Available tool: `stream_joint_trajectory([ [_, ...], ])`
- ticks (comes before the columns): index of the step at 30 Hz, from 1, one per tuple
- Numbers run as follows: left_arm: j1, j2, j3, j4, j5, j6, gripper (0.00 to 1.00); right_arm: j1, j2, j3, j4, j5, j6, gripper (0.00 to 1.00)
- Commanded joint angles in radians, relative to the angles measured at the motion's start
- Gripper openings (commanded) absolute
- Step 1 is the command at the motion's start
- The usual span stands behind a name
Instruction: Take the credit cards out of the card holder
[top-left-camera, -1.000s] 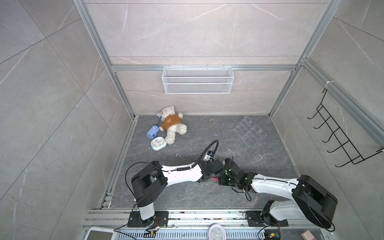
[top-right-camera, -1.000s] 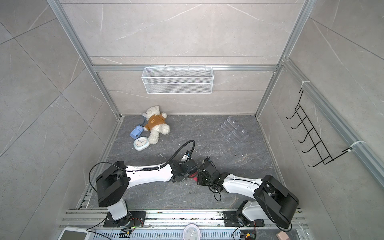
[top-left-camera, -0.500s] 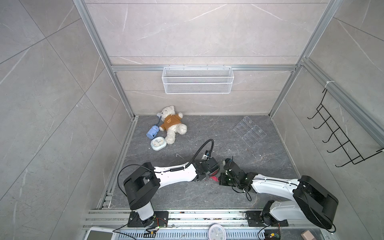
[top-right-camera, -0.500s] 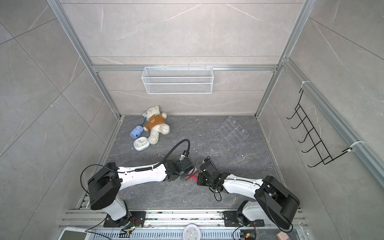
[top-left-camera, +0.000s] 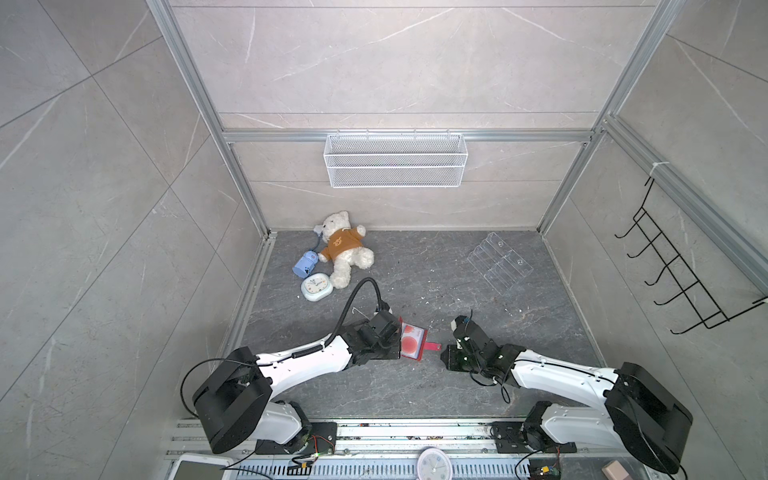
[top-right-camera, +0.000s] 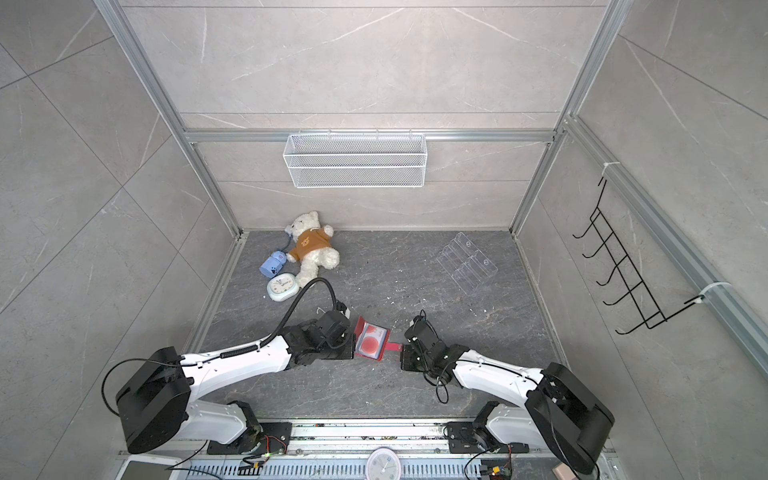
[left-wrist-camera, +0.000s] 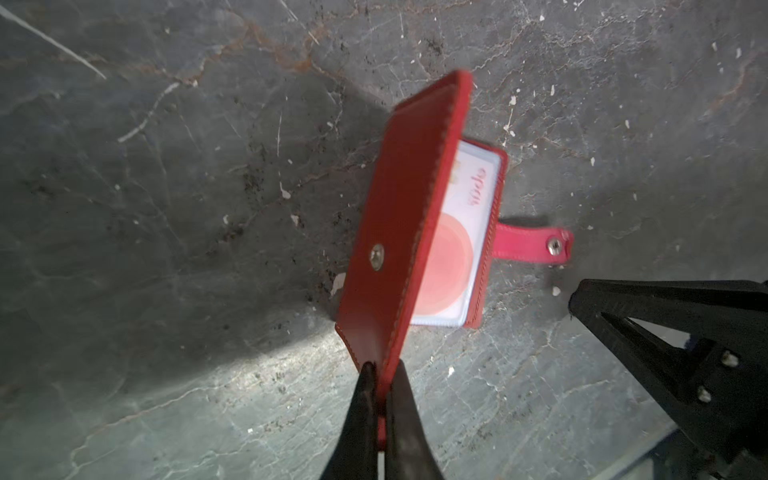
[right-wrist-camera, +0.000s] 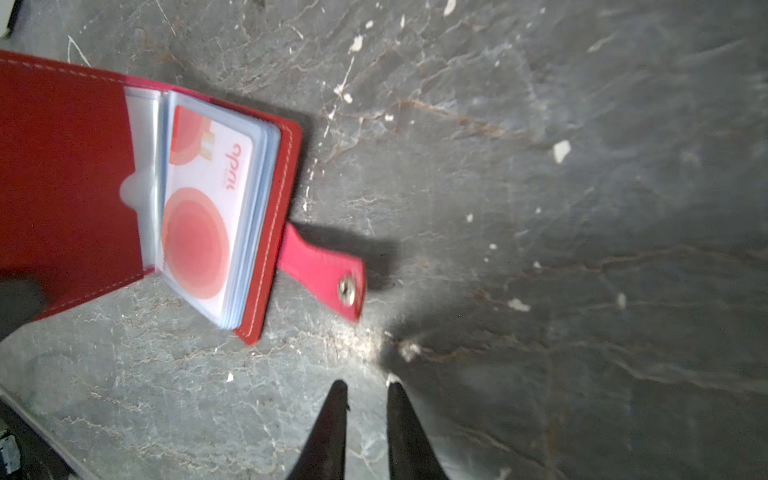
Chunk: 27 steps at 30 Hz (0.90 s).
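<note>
Firmly, left end effector (left-wrist-camera: 384, 369) pinches card holder (left-wrist-camera: 395, 208) cover edge.

Two arms, same build. Left arm (top-left-camera: 307, 361) and right arm (top-left-camera: 557, 374): smooth white shells, a big black boxy joint housing (top-left-camera: 228, 399) nearest the rail (top-left-camera: 395, 432), black wrist sections farthest from it. Left arm: thick black hose (top-left-camera: 368, 279) off the wrist, thin black cable loop (top-left-camera: 183, 386) by the housing. Right arm: thin black wires (top-left-camera: 503, 390) at the wrist. Left gripper (left-wrist-camera: 380, 368) and right gripper (right-wrist-camera: 365, 384): black fingers (left-wrist-camera: 361, 415) tapering to points. Right gripper's black triangular frame (left-wrist-camera: 665, 324) shows two small screws (left-wrist-camera: 729, 358). Black base plates (top-left-camera: 291, 444) on the rail, red wiring.
</note>
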Motion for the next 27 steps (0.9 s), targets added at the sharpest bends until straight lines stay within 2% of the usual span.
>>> stream_joint_trajectory([
  [1, 0.008, -0.039, -0.029, 0.074, 0.1, -0.078, 0.0, -0.01, -0.044, 0.024, -0.07, 0.003, -0.027, 0.28],
  [9, 0.012, -0.092, -0.109, 0.129, 0.125, -0.129, 0.0, -0.015, -0.141, 0.051, -0.137, -0.014, -0.041, 0.39],
  [12, 0.014, -0.121, -0.144, 0.14, 0.12, -0.146, 0.0, -0.015, -0.163, 0.052, -0.104, -0.074, -0.039, 0.45],
  [14, 0.015, -0.139, -0.174, 0.165, 0.119, -0.159, 0.0, -0.015, -0.158, 0.058, -0.067, -0.122, -0.032, 0.45],
  [17, 0.018, -0.163, -0.216, 0.188, 0.115, -0.177, 0.0, -0.015, -0.125, 0.078, -0.009, -0.185, -0.017, 0.44],
  [21, 0.017, -0.199, -0.268, 0.2, 0.098, -0.2, 0.0, -0.015, -0.009, 0.141, 0.057, -0.257, -0.024, 0.43],
  [27, 0.025, -0.211, -0.312, 0.193, 0.08, -0.216, 0.14, -0.014, 0.14, 0.224, 0.093, -0.266, -0.068, 0.49],
])
